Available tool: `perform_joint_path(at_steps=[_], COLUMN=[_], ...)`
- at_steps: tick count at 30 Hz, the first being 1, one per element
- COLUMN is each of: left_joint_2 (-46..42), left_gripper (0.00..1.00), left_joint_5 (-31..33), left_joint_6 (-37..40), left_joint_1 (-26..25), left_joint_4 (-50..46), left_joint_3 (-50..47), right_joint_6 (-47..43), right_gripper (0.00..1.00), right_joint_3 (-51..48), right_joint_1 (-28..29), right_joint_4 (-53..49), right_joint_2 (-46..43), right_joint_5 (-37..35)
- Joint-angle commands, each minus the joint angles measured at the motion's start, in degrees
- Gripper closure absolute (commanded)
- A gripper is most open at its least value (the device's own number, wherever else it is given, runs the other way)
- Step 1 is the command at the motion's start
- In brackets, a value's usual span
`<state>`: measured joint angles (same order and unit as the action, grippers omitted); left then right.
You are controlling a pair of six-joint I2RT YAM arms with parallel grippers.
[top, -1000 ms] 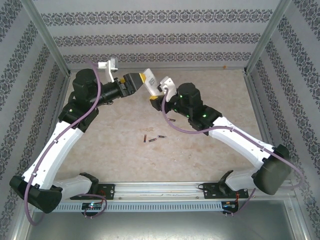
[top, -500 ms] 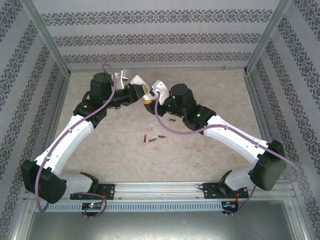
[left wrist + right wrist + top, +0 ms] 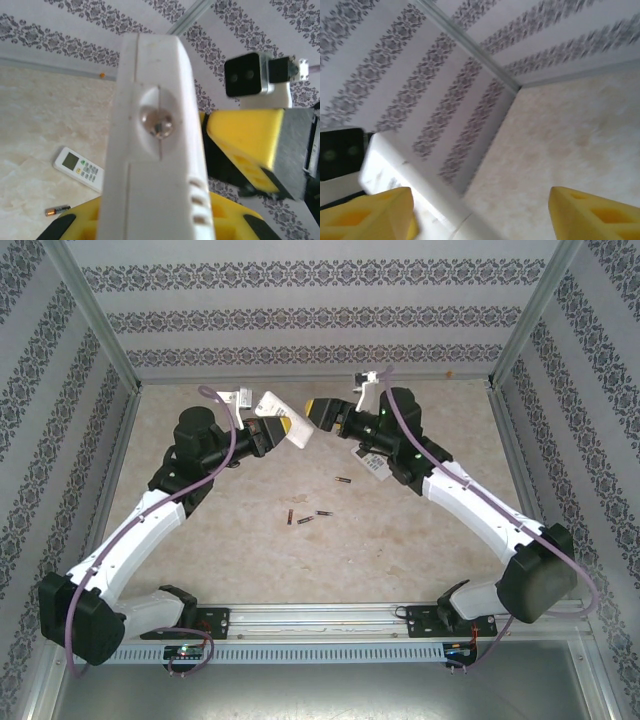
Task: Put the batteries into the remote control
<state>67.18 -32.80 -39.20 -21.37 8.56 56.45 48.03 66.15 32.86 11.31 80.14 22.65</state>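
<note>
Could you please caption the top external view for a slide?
Left gripper holds a white remote, right gripper open nearby, four batteries on table.

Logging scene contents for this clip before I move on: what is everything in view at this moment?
batteries: four, dark with reddish-brown ends, loose mid-table
held remote: one, white, raised off the table
second remote: one, white with a small screen, lying flat on the table
table: one, beige marbled
walls: pale with dark patterned stripes, enclosing the table
left gripper: yellow fingers, shut on the held remote
right gripper: yellow fingers, open, near the held remote's end
</note>
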Motion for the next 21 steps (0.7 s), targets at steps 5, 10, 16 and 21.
perform_joint_path(at_steps=[5, 10, 16, 21], left_joint_2=[-1.22, -1.61, -3.49, -4.09], left_gripper=[0.95, 0.96, 0.97, 0.98], left_joint_5=[2.25, 3.91, 9.17, 10.3], left_joint_6=[-1.59, -4.01, -3.59, -4.42], left_joint_1=[-0.19, -0.23, 0.17, 0.95], left_joint_4=[11.53, 12.46, 11.08, 12.35], left_joint_3=[-2.34, -3.38, -3.91, -4.52], right_joint_6=[14.3, 14.23, 14.09, 13.55], right_gripper=[0.54, 0.56, 0.47, 0.52], right_joint_3=[-2.28, -0.93, -3.25, -3.93], right_joint_1=[2.49, 3.24, 3.41, 3.43], right_joint_4=[10.15, 10.12, 9.82, 9.69], right_joint_2=[3.72, 5.35, 5.15, 5.29], right_joint_5=[5.52, 6.35, 4.69, 5.03])
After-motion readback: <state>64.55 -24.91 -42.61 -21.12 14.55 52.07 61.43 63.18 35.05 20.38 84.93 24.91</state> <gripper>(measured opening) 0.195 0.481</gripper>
